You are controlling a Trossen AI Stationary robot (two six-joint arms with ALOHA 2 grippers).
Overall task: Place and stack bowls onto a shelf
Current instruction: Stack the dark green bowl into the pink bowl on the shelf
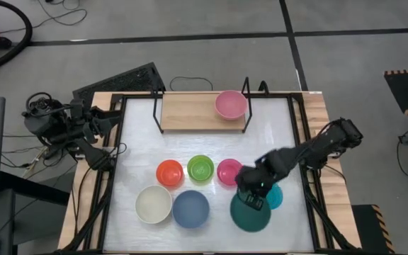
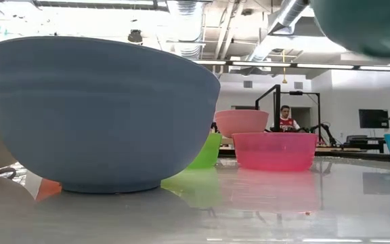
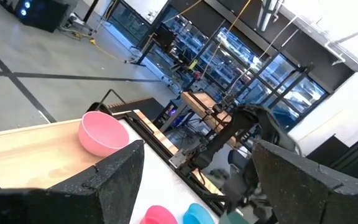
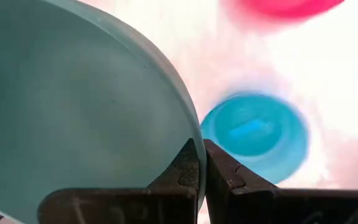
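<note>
Shelf point(image 1: 190, 113) at the table's far edge, pink bowl point(image 1: 230, 104) on its right end. Dark green bowl point(image 1: 250, 212) lifted at the near right, rim clamped between the right gripper's point(image 4: 202, 163) fingers; shelf lies straight ahead. Left gripper point(image 3: 191, 180) waits off-table, fingers apart.

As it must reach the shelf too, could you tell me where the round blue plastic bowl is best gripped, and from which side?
Probably pinch the blue bowl by its rim from above, one finger inside, at its table-front side: it stands upright, too wide to span, with the cream-white bowl close beside it. The right gripper pinches the dark green bowl likewise.
</note>
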